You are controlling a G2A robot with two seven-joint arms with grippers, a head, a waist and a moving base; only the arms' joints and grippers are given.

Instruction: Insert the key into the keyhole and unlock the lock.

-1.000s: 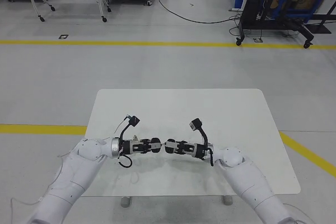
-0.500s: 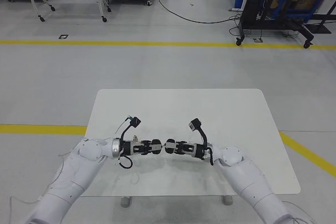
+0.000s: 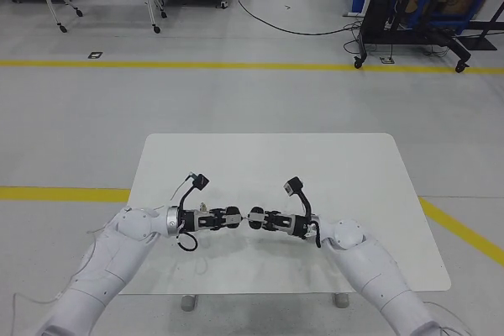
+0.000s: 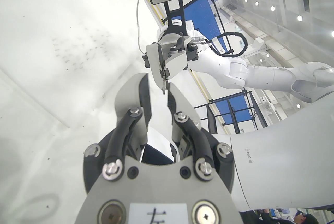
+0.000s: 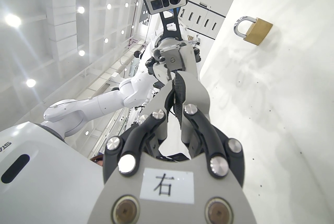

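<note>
Right gripper (image 5: 174, 82) is squeezed tight, both fingers pressed together with basically no gap, and it's pinching the key (image 4: 163, 84). From the left wrist view you can see the thin metal blade poking out past its fingertips, pointing straight at the other arm.

Left gripper (image 4: 157, 89) sits nose to nose with it, and its fingers (image 4: 130, 94) are spread apart with a clear gap and nothing gripped. The key's tip sits right at the mouth of that gap, closer to one finger than the other. Honestly can't tell if it's actually touching a pad or just hanging beside it.

From the top view, both arms come in from the near edge of the white table (image 3: 353, 168) and meet around the middle of the near half, grippers held above the surface rather than resting on it.

The padlock (image 5: 254, 30) is standing upright on the tabletop, well apart from both grippers, with neither one touching it. It has a brass body and a silver shackle, and the shackle looks seated in the body as far as I can see. Can't make out the keyhole from this angle.

Further back, past the table, a yellow line (image 3: 235, 65) runs across the grey floor.
</note>
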